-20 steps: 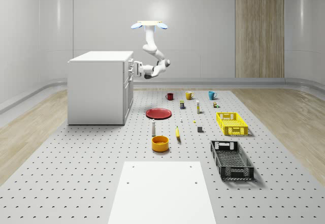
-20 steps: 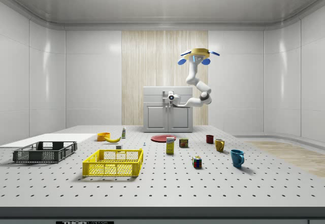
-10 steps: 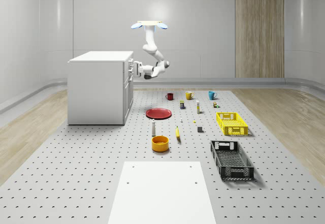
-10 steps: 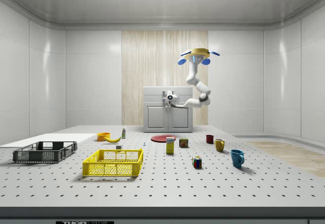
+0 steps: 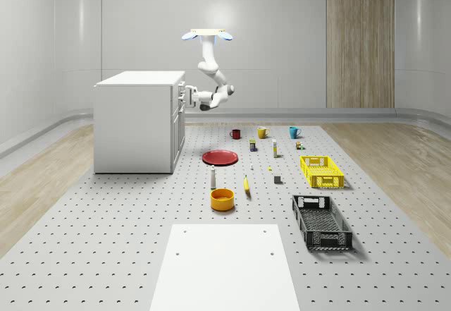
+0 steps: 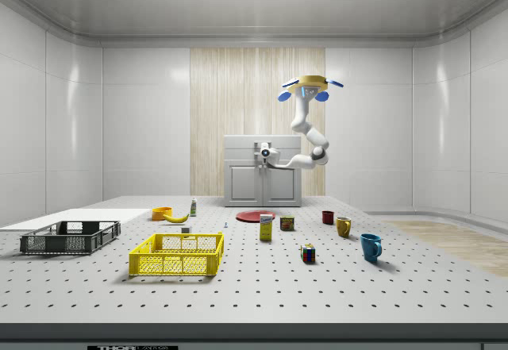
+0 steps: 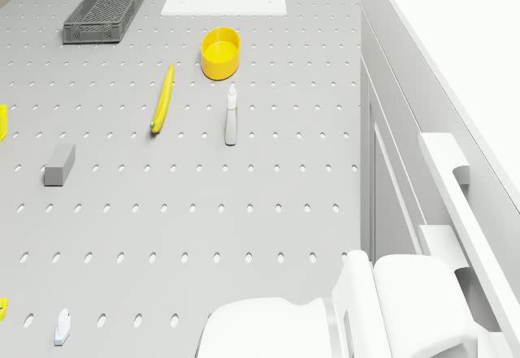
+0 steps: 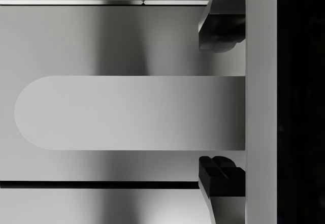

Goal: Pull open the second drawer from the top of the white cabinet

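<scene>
hovering drone [image 5: 208,34] beside white cabinet [image 5: 137,120], claw [image 8: 221,102] spread around drawer handle [image 8: 127,113]

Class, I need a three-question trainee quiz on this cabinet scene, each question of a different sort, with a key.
1. True or false: the drone rests on top of the white cabinet.
2. Which lies between the red plate and the white mat in the whole-scene view? A) blue mug B) yellow bowl C) black crate
3. Fill in: in the wrist view, the gripper has a finger on either side of a drawer ____.

Key: 1 false, it hovers beside the cabinet's front. 2 B, the yellow bowl. 3 handle.
</scene>
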Controlling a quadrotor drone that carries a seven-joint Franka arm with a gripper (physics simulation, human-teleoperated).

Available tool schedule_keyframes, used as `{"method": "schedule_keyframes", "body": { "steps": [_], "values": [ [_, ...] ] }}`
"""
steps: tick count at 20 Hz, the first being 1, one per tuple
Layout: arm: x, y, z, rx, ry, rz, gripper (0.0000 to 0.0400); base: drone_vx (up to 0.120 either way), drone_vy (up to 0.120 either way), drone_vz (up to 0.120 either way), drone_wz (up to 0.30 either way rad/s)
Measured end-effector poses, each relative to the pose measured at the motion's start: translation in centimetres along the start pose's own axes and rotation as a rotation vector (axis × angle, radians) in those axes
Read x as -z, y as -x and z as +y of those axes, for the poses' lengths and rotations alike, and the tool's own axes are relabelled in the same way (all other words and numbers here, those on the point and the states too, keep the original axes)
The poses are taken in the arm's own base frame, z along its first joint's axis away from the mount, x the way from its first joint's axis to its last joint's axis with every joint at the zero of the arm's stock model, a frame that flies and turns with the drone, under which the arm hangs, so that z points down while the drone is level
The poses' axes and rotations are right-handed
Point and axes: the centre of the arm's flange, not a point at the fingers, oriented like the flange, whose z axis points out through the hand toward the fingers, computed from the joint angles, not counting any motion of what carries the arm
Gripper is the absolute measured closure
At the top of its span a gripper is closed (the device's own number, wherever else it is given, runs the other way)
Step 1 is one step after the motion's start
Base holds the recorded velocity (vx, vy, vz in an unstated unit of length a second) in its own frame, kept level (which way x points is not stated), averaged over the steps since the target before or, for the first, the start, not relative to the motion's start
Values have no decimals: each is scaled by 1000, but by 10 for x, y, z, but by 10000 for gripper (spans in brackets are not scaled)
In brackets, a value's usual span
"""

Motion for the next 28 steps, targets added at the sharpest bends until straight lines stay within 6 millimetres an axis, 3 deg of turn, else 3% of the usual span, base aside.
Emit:
{"method": "schedule_keyframes", "body": {
  "steps": [1,4,7,9,11,12,18,28],
  "values": [
    [0,0,0,0,0,0,100,0,0,0,0],
    [0,1,-1,0,0,0,205,0,0,0,0],
    [0,1,-1,-1,0,0,253,0,0,0,0],
    [0,1,-1,-9,4,3,256,0,0,0,0],
    [1,6,-5,-50,17,13,212,0,0,0,0],
    [1,7,-5,-38,20,16,211,0,0,0,0],
    [9,3,-2,-9,14,10,249,0,0,0,0],
    [23,2,-2,-9,12,9,259,0,0,0,0]
  ]
}}
